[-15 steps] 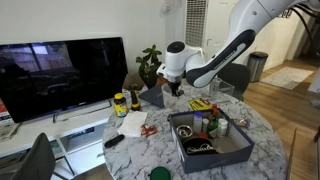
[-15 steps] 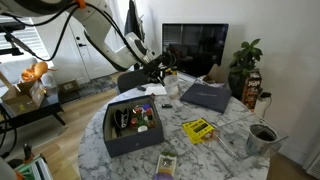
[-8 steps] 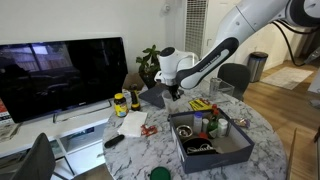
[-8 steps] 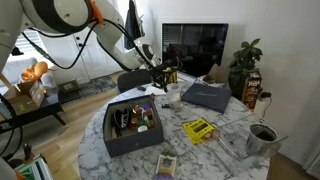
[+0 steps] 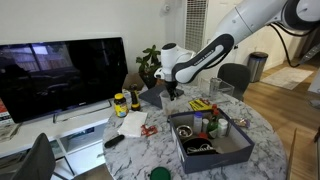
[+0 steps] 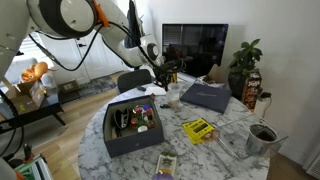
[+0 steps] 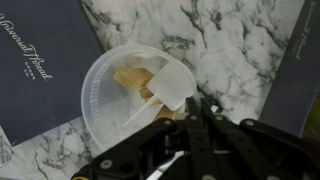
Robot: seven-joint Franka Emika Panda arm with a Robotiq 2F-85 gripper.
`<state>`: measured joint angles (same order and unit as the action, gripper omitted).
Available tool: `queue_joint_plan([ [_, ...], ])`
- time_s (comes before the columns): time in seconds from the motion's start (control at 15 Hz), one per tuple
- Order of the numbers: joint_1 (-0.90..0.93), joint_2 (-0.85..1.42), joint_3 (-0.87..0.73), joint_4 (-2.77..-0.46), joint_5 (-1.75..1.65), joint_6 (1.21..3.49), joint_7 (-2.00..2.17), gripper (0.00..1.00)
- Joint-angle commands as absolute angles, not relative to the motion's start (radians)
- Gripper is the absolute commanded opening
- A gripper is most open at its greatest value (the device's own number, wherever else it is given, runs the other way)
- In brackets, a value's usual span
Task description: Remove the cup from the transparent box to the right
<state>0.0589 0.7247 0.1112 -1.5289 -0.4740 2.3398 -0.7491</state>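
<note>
The box [image 7: 105,110] stands on the marble table [image 7: 235,40], with its edge up against a dark blue folder [image 7: 45,60] that has pale script lettering on it. Looking straight down in the wrist view, the box is clear, colourless plastic. Its rim is rounded, and its walls are thin enough for the marble veins to show through them. The cup lies inside it, a small white thing tipped toward the rim nearest the gripper [image 7: 200,108]. Some tan scraps [image 7: 130,78] sit beside the cup on the floor of the box. I can't make out what the scraps are. The gripper's black fingers meet in a point right at the box's near rim, just beside the cup. There is barely a gap between them, and they seem to be closed on something thin. In an exterior view the gripper [image 6: 165,80] hangs low over the table with the pale box [image 6: 172,97] just under it and the folder [image 6: 205,95] alongside. In an exterior view from across the room the gripper [image 5: 172,93] points down at the same far part of the table, and the box can be made out just under it. Nearer the middle of the table there is a big blue-grey tray [image 5: 222,153] full of odds and ends and a yellow packet [image 6: 198,128]. A dark TV [image 5: 60,75] stands behind the table.
</note>
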Motion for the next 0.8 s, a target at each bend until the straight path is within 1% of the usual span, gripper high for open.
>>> queue_joint_plan([
  [0.0, 0.047, 0.692, 0.113, -1.571, -0.435, 2.382, -0.782, 0.31],
  [0.2, 0.039, 0.627, 0.121, -1.638, -0.430, 2.387, -0.797, 0.51],
  [0.4, -0.023, 0.460, 0.162, -1.794, -0.353, 2.452, -0.863, 0.75],
  [0.53, -0.107, 0.377, 0.229, -1.877, -0.206, 2.511, -1.002, 0.89],
  [0.6, -0.142, 0.334, 0.251, -1.923, -0.124, 2.539, -1.068, 0.97],
  [0.67, -0.039, 0.448, 0.170, -1.771, -0.217, 2.478, -0.966, 1.00],
  [0.73, -0.052, 0.415, 0.173, -1.795, -0.194, 2.482, -0.994, 0.88],
])
